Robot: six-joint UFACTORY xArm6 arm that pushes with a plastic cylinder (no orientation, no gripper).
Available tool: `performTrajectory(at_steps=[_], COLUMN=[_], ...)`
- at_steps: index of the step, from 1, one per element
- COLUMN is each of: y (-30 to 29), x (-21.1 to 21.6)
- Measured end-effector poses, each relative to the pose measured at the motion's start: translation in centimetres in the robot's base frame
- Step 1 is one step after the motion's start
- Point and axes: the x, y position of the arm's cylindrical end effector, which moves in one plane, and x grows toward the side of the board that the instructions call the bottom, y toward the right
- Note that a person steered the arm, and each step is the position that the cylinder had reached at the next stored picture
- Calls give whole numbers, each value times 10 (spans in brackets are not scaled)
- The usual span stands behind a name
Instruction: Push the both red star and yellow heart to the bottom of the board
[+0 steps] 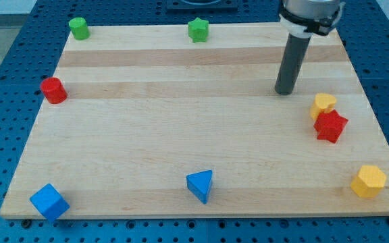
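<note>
Tip (286, 92) seen above-left of touching yellow heart (323, 104) and red star (331, 126). Rod end effector fitted; grasp state not applicable. Pair best pushed squarely from top, toward view's bottom.

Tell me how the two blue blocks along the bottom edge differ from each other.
The blue cube sits in the view's bottom-left corner; the blue triangle sits near the middle of the bottom edge. The cube shows square faces, the triangle a three-sided face, pointed toward the view's left. Both are the same blue, lie far from my tip, and touch no other block.
</note>
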Motion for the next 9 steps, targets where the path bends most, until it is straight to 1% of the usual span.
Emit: performTrajectory(at_steps=[1,2,3,4,5,7,8,9], y=[0,2,18,48,65,71,71,71], x=[-24,-24,-10,7,33,110,133,139])
